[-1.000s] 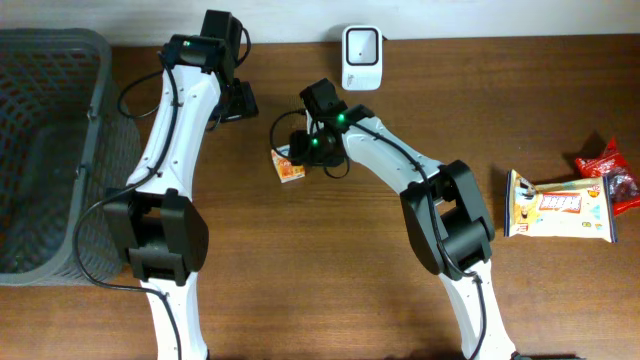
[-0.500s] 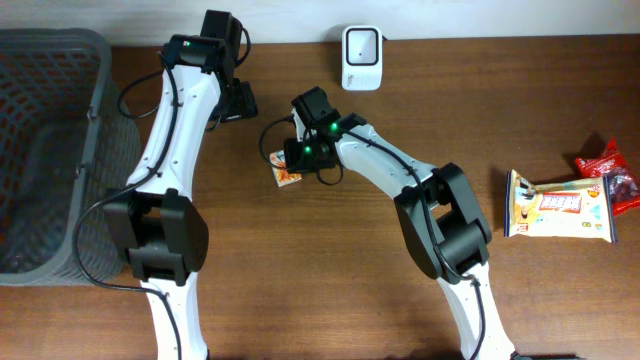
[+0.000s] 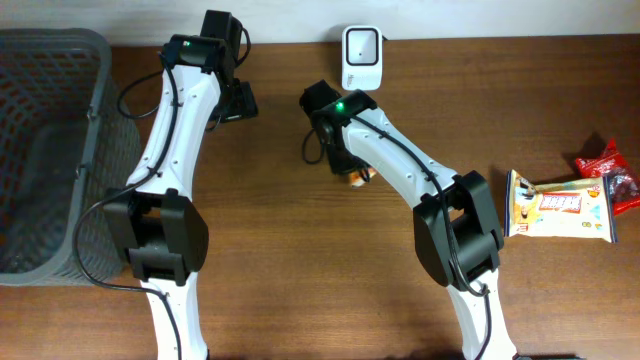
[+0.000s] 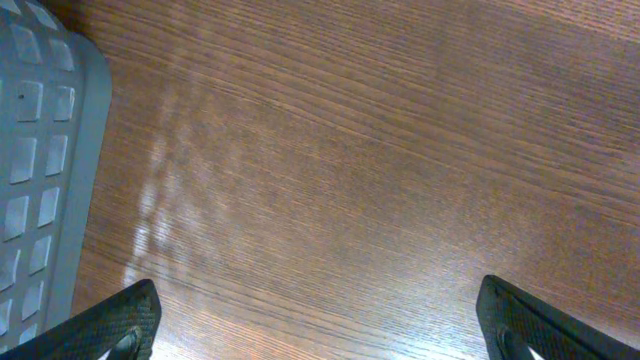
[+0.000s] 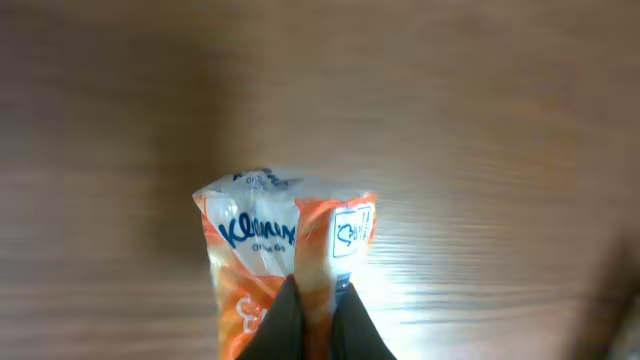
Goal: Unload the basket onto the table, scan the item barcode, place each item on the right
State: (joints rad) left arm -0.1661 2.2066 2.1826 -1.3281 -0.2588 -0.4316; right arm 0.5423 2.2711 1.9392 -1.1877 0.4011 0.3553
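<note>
Note tissue packet (image 5: 285, 240) pinched at its lower edge by right gripper (image 5: 312, 315), fingers pressed together on the wrapper. Place it near table (image 3: 300, 280) centre, at 6 o'clock from scanner (image 3: 361, 57). Mark right arm's own wrist lying over the gap between packet and scanner. Log left gripper (image 3: 240, 102) spread wide, holding nothing, at 9 o'clock of scanner. Record basket (image 3: 95, 60) at far 9 o'clock; snack bag (image 3: 558, 218) and red wrapper (image 3: 608, 170) at 3 o'clock, close together.

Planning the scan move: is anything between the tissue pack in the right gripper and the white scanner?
Nothing visible. The Kleenex pack, held by the right gripper, has bare table up to the scanner; only that arm's own wrist hangs above.
</note>
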